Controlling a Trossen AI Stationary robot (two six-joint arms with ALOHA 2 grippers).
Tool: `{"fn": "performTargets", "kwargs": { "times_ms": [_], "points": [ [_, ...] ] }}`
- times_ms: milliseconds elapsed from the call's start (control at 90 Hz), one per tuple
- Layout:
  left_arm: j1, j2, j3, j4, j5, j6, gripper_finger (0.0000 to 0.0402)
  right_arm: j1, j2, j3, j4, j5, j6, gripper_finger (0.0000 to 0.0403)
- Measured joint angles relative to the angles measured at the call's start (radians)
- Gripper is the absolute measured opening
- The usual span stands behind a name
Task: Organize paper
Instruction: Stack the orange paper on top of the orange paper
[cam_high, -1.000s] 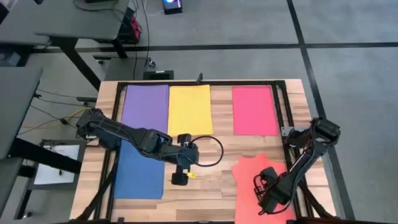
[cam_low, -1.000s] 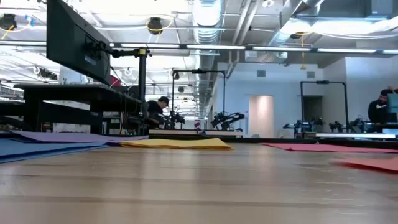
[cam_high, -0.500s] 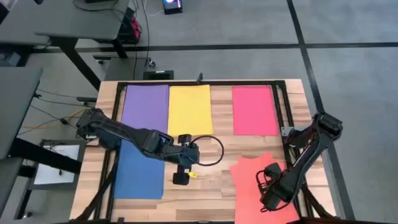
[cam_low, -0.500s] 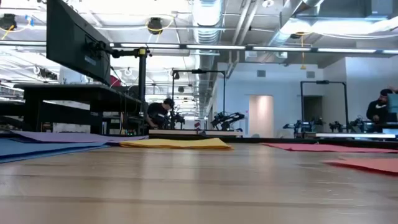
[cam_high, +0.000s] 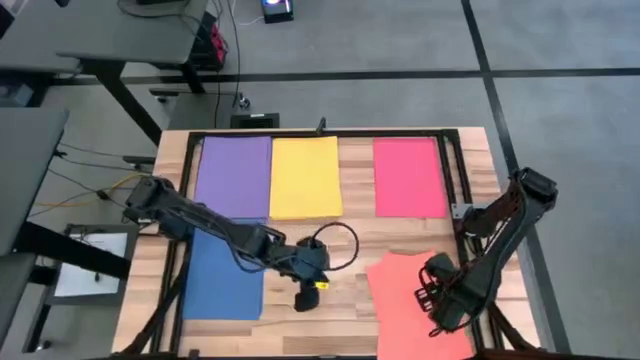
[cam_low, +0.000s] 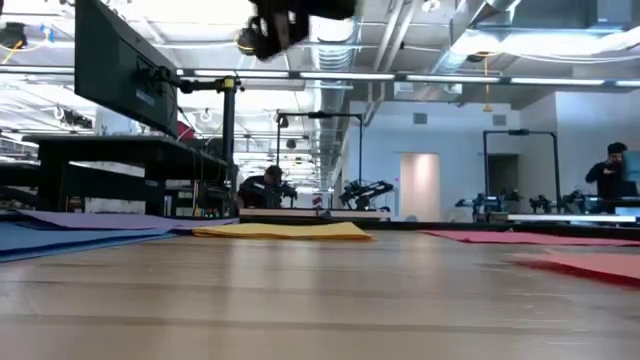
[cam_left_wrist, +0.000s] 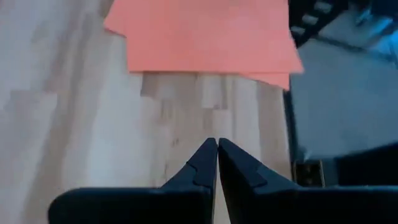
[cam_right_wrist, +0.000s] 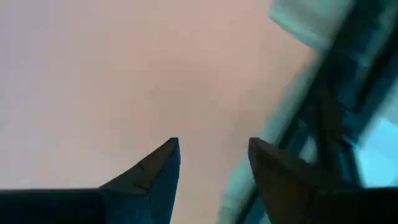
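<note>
Paper sheets lie flat across the bench (cam_high: 350, 240), thin and floppy, best pinched at an edge: right pincer (cam_high: 437, 300) gapes over the orange-coral sheet (cam_high: 410, 300), left pincer (cam_high: 305, 297) closed mid-bench.

place: robotics lab or workshop | signs: exposed ceiling ducts (cam_low: 335, 20) and strip lights, other robot arms on benches (cam_low: 365, 190) in the background, people at workstations (cam_low: 262, 185), a wooden table (cam_high: 350, 290) in a black frame on grey floor, cables trailing beside it
</note>
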Motion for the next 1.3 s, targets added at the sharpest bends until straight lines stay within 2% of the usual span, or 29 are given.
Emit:
{"fn": "performTargets", "kwargs": {
  "times_ms": [100, 211, 311, 467, 622, 767, 967, 1300],
  "points": [
    [-0.005, 0.104, 0.02, 0.013, 0.02, -0.017, 0.0, 0.013, 0.008, 0.0, 0.107, 0.166, -0.139, 0.0179],
    [-0.02, 0.211, 0.073, -0.035, 0.038, -0.058, 0.0, -0.017, 0.029, 0.001, 0.262, 0.287, -0.493, 0.0179],
    [-0.037, 0.229, 0.127, -0.065, 0.039, -0.092, 0.0, -0.082, 0.055, 0.001, 0.377, 0.293, -0.871, 0.0179],
    [-0.063, 0.23, 0.151, -0.066, 0.017, -0.103, 0.0, -0.214, 0.104, 0.001, 0.503, 0.283, -1.356, 0.0179],
    [-0.081, 0.214, 0.154, -0.156, -0.023, -0.174, 0.0, -0.354, 0.18, 0.001, 0.617, 0.262, -1.641, 0.0168],
    [-0.099, 0.19, 0.153, -0.277, -0.032, -0.236, 0.0, -0.443, 0.27, 0.001, 0.769, 0.14, -1.741, 0.0117],
    [-0.119, 0.158, 0.153, -0.435, -0.05, -0.274, 0.0, -0.481, 0.337, 0.0, 0.762, 0.108, -1.746, 0.0012],
    [-0.127, 0.149, 0.153, -0.509, -0.055, -0.247, 0.0, -0.476, 0.337, 0.0, 0.596, 0.108, -1.753, 0.0001]
  ]
}}
